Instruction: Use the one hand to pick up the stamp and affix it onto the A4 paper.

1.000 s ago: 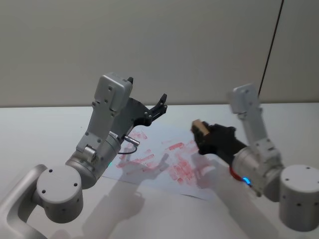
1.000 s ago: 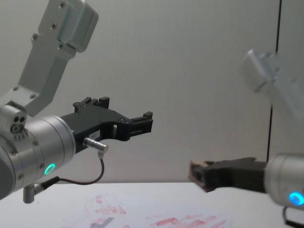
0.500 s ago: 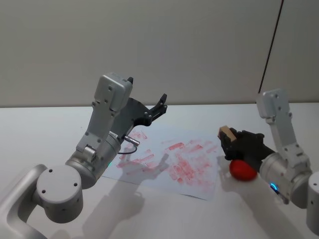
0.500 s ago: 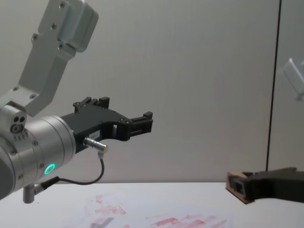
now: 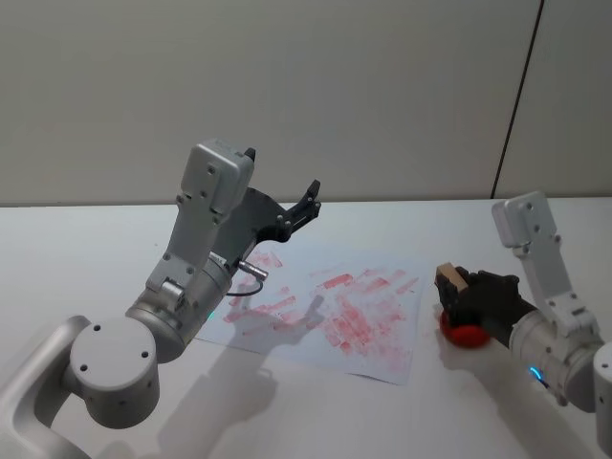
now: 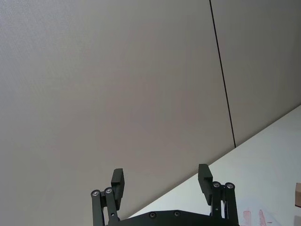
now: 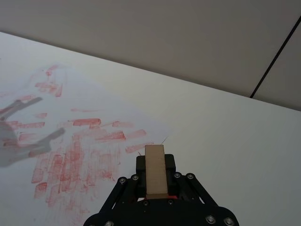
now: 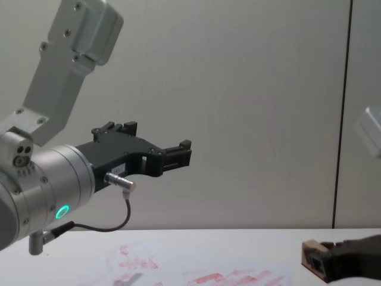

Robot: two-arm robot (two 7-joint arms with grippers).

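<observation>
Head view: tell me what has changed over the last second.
The right gripper, shut on the stamp, carried it rightward off the A4 paper and down over a red pad beside the sheet. The left gripper stayed raised and open; the paper did not shift.

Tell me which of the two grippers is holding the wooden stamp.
The right gripper, low beside the A4 paper, shut on the stamp above a red object. The left gripper is raised, open and empty.
</observation>
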